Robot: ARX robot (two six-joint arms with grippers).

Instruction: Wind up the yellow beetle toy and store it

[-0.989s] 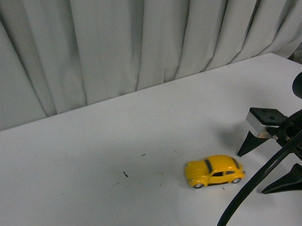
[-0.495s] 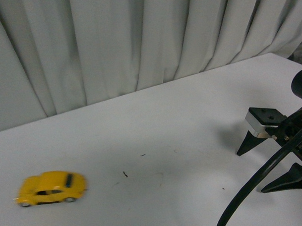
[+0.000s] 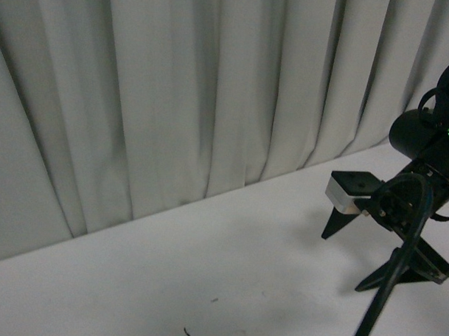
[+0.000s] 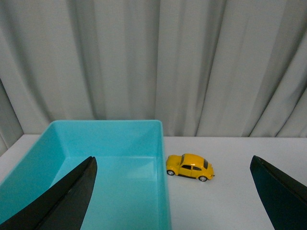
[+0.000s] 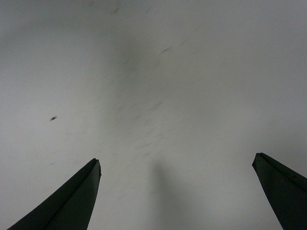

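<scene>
Now, my left fingers (image 4: 67,201) and right fingers (image 3: 337,223) gape wide, empty. The yellow beetle toy (image 4: 190,166) sits on the desk (image 4: 240,191) just beside the teal bin (image 4: 161,143); a sloppy pinch could roll it away on its wheels.

The yellow beetle toy (image 4: 190,166) stands just beside the turquoise bin (image 4: 110,139), whose wall blocks that side. Bare worktop (image 4: 240,191) lies open on its other side. The curtain (image 4: 192,72) closes off the space behind.
</scene>
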